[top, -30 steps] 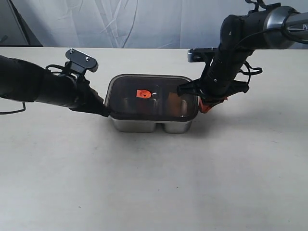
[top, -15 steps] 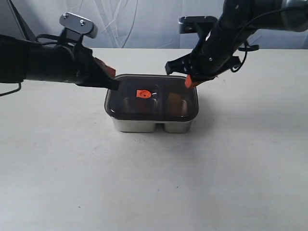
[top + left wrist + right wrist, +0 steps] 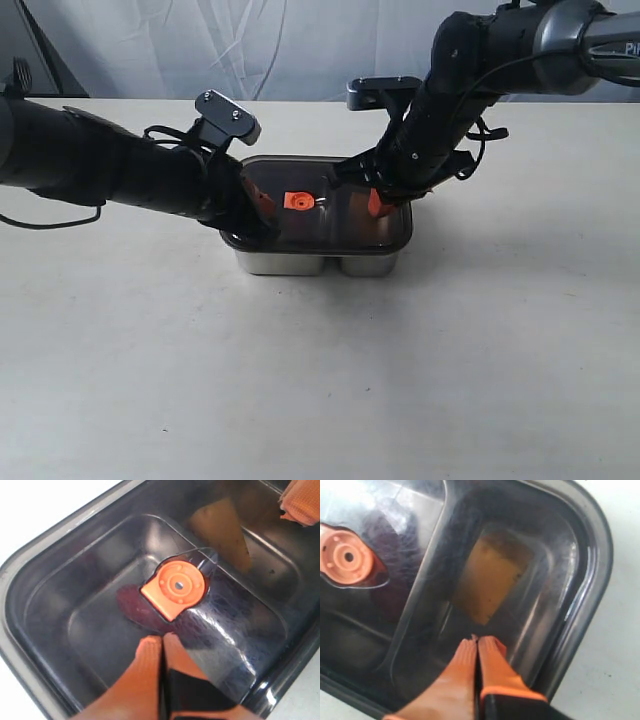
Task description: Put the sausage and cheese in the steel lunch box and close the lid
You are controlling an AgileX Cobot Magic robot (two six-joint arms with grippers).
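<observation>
The dark translucent lid (image 3: 320, 208) lies flat on the steel lunch box (image 3: 315, 262) at the table's middle, its orange tab (image 3: 296, 199) up. My left gripper (image 3: 262, 203) is shut, tips pressing on the lid's left half, just short of the tab (image 3: 174, 586). My right gripper (image 3: 377, 203) is shut too, tips resting on the lid's right half. Through the lid the cheese (image 3: 490, 582) shows as a dull yellow patch in the right compartment, and the sausage (image 3: 142, 611) as a dark red blur under the tab. The left gripper (image 3: 161, 639) and the right gripper (image 3: 476, 640) hold nothing.
The box stands on a pale table (image 3: 320, 380). A white cloth backdrop (image 3: 250, 50) hangs behind the far edge. Both black arms reach in over the box from either side.
Both grippers have come up from the box's sides, swung inward over the lid, and dropped onto its top. The lid and box have stayed put.
</observation>
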